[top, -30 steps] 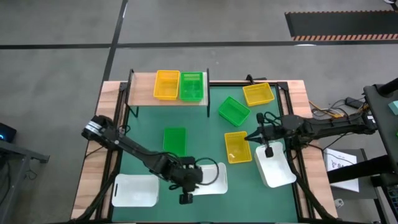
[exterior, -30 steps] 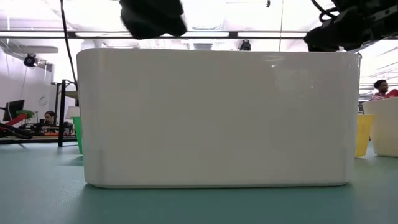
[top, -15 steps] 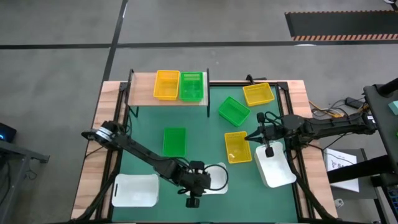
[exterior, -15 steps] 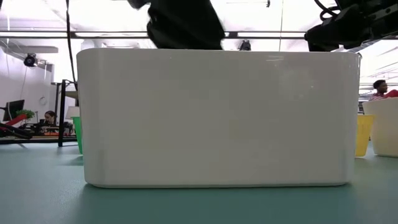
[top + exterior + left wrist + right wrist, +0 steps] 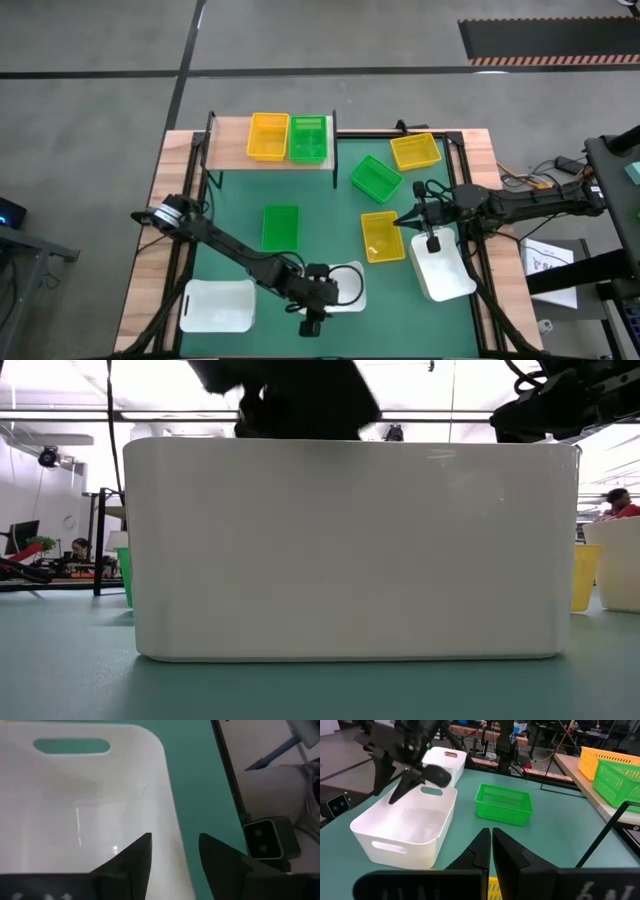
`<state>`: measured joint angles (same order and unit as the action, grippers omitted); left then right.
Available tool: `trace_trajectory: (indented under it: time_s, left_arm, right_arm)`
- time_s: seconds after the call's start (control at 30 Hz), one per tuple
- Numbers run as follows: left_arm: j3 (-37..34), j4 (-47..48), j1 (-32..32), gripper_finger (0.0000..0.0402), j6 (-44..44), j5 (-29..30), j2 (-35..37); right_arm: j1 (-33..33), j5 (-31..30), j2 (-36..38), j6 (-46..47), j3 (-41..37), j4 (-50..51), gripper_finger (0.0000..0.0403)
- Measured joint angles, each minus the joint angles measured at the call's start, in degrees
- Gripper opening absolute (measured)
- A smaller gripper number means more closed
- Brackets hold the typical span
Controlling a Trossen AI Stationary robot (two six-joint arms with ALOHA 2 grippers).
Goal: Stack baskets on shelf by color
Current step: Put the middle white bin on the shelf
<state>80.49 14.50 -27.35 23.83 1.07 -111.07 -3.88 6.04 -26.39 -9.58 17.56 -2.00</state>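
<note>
A white basket (image 5: 348, 285) rests on its base on the green mat near the table's front edge. My left gripper (image 5: 174, 840) is open at this basket's near long wall (image 5: 170, 820). One finger is over the inside and the other over the mat outside; neither visibly touches. The low view shows the gripper (image 5: 300, 400) just above the rim. My right gripper (image 5: 490, 840) is shut and empty, held above the mat at the right (image 5: 402, 221). The shelf (image 5: 232, 140) at the far left carries a yellow basket (image 5: 268, 136) and a green basket (image 5: 308, 138).
Another white basket (image 5: 217, 305) sits at the near left and a third (image 5: 442, 268) under the right arm. Loose on the mat are green baskets (image 5: 281, 228) (image 5: 376, 178) and yellow baskets (image 5: 381, 236) (image 5: 415, 151). A small camera (image 5: 262, 837) stands at the near edge.
My left gripper has gone down and toward the table's right, ending over the near wall of the middle white basket. The basket has stayed where it was.
</note>
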Motion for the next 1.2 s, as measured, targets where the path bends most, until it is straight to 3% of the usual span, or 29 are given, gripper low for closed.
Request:
trace_trajectory:
  time_s: [0.3,0.47,0.53,0.77,0.93,1.2]
  left_arm:
    - [-5.09,-5.39,0.29,0.0091,4.36,-4.25,0.23]
    - [-5.08,3.91,0.44,0.0017,2.55,-6.13,2.85]
    - [-4.96,8.53,0.46,0.0008,1.22,-6.10,4.34]
    - [-4.97,23.39,-0.09,0.0010,-4.61,-4.41,8.10]
    - [-4.96,24.75,0.37,0.0015,-4.92,-5.12,8.91]
    - [-4.56,25.70,0.35,0.0090,3.96,-6.95,9.09]
  right_arm:
    - [0.00,0.02,0.00,0.66,0.01,0.02,0.0011]
    - [0.00,0.02,0.00,0.66,0.01,0.00,0.0011]
    - [-0.01,0.02,0.00,0.66,0.01,0.04,0.0011]
    - [-0.02,0.02,-0.02,1.59,0.01,0.06,0.0011]
    - [0.00,0.02,-0.15,2.27,0.01,0.34,0.0011]
    - [-0.02,0.03,-0.39,2.21,0.03,1.57,0.0011]
